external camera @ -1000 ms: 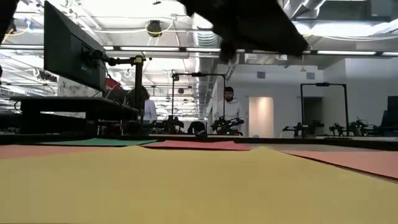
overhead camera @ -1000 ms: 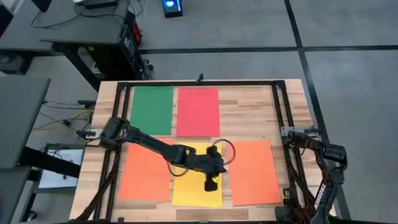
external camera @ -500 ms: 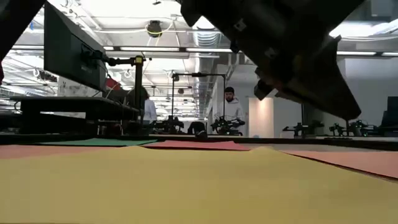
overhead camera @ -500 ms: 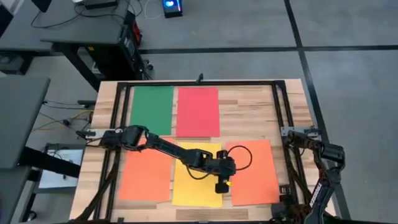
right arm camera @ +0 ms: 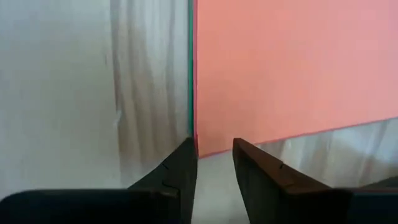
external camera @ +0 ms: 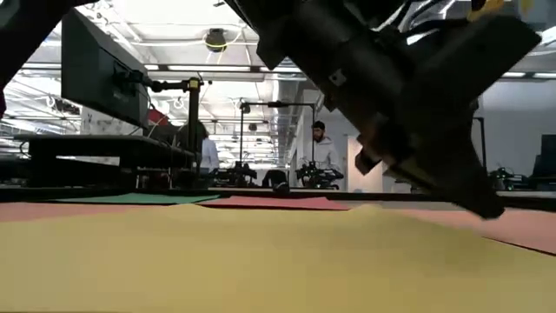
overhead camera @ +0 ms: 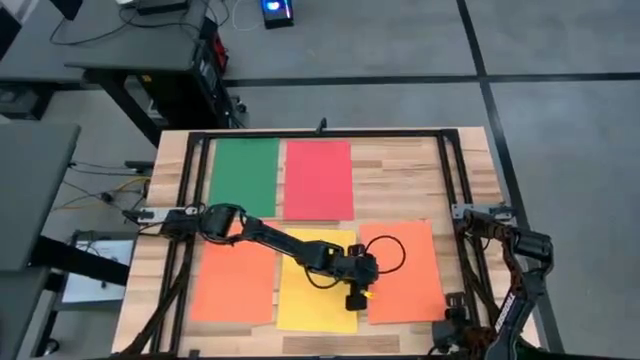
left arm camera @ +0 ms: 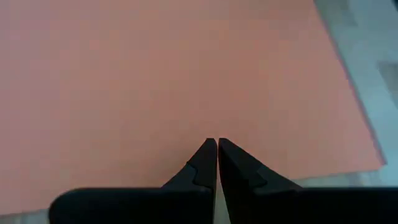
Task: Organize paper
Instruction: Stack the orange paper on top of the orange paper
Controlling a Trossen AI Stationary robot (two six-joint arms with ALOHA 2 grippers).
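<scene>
While the left gripper [overhead camera: 353, 297] presses closed fingertips, gripping nothing, onto the right orange sheet [overhead camera: 405, 272] beside the yellow sheet [overhead camera: 315, 300], slide lightly: thin matte paper buckles easily. Contact looks likely, not certain. Green sheet [overhead camera: 244, 175] and pink-red sheet [overhead camera: 318, 178] lie flat, far side.

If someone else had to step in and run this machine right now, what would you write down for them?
Left gripper: fingers shut, tips pressed on the right-hand orange sheet at its edge beside the yellow sheet, holding nothing.
Right gripper: at the near right corner of the right-hand orange sheet, nudging it left, slightly open, empty.
Paper: green sheet and pink-red sheet side by side in the far row; left-hand orange sheet, yellow and the other orange in the near row.
Done: both rows are laid out.
Left: the right-hand orange sheet lies a little crooked and probably needs squaring up.
</scene>
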